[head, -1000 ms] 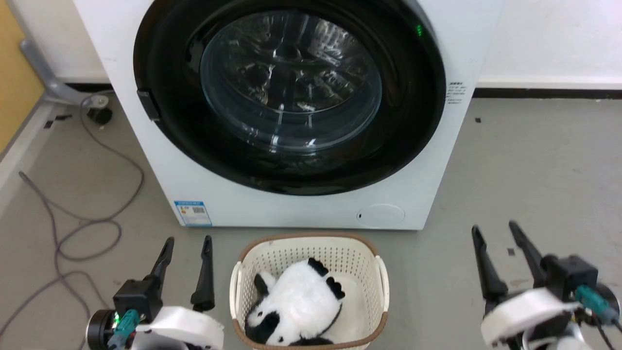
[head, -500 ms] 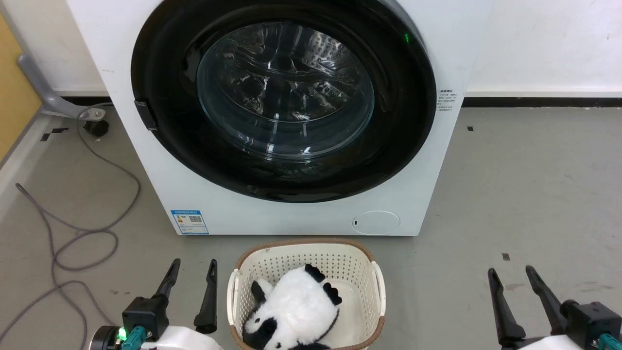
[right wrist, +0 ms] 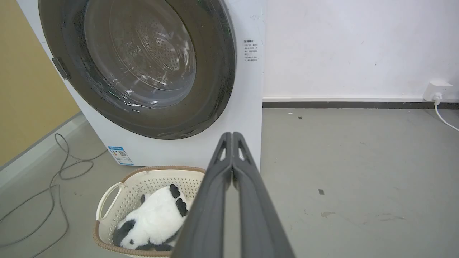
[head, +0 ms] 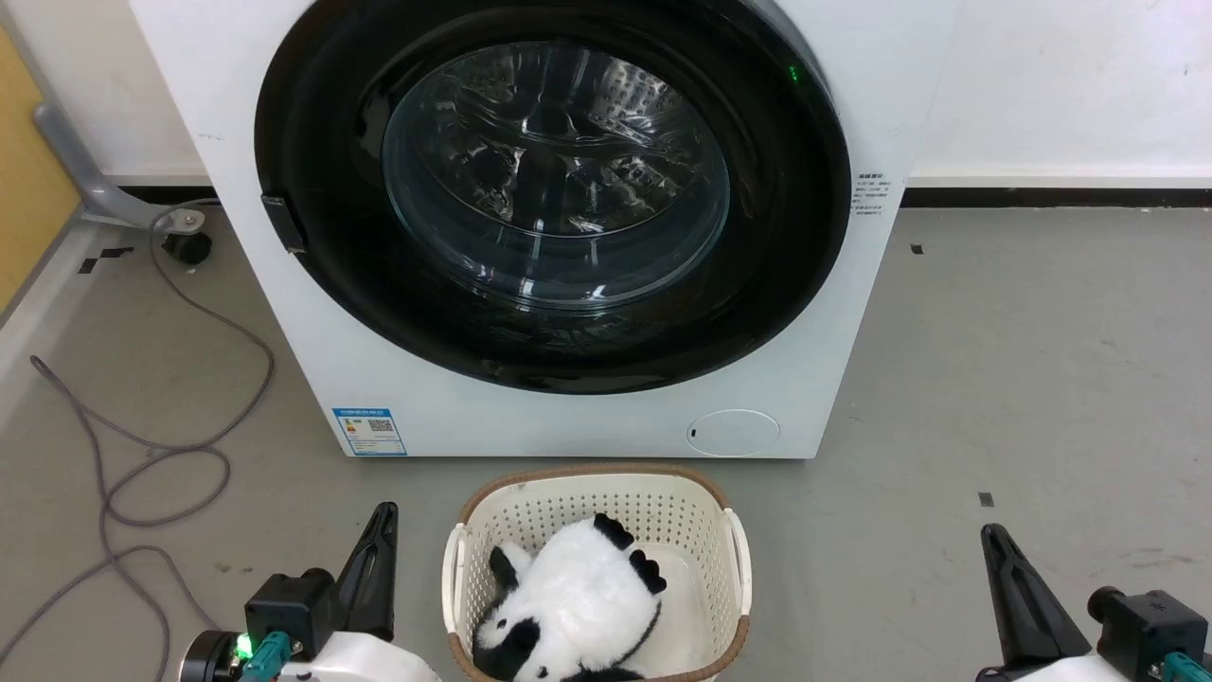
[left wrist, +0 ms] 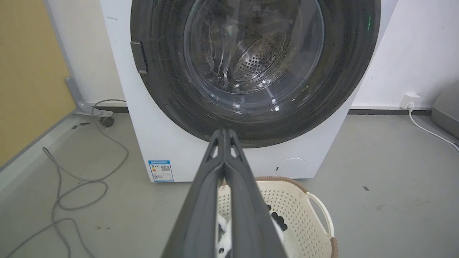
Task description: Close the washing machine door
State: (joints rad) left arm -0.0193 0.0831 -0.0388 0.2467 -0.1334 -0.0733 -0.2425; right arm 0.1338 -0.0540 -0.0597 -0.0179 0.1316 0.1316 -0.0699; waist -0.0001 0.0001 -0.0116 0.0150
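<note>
the washing machine door [head: 554, 189] sits flush against the white washing machine [head: 568, 426], seemingly closed. the task looks finished; next needs only a latch check. left gripper [head: 382, 526] and right gripper [head: 994, 545], both clenched empty, hang low either side of a laundry basket [head: 592, 471].

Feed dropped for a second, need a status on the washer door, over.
Both shut, empty: left end effector, right end effector. Looks closed, flush: washing machine door. In front: basket holding panda plush.
</note>
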